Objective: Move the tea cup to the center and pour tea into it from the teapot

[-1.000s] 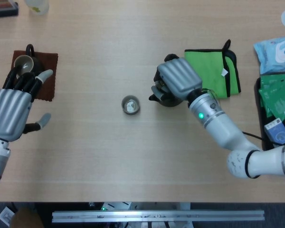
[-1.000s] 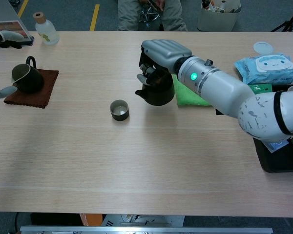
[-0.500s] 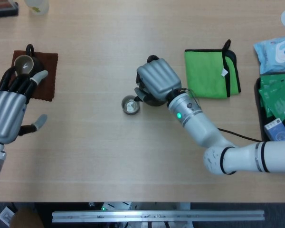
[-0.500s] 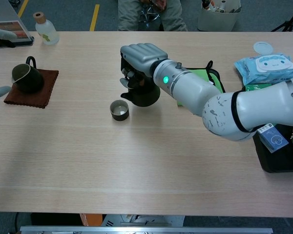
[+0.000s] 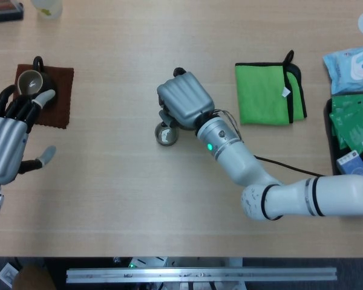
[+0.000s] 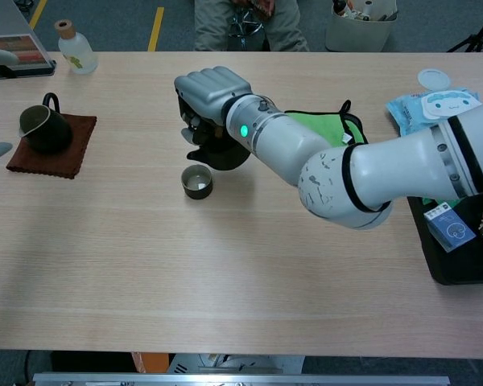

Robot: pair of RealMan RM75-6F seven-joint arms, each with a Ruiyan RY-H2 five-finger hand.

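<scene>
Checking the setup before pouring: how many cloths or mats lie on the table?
2: a brown mat at the left under a dark pitcher, and a folded green cloth right of centre.

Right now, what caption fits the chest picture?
Right hand holds the black teapot just above the small tea cup.

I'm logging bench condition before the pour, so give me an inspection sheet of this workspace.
Surface: wooden table, no spills seen.
Job's things: tea cup near the centre; teapot held just above and behind it.
Clutter: dark pitcher on brown mat, green cloth, bottle, wipes pack, black tray of packets.
Hands: right hand grips the teapot; left hand holds nothing, fingers apart.
Cables: dark cable beside the right arm.
Surroundings: seated person, bin.
</scene>
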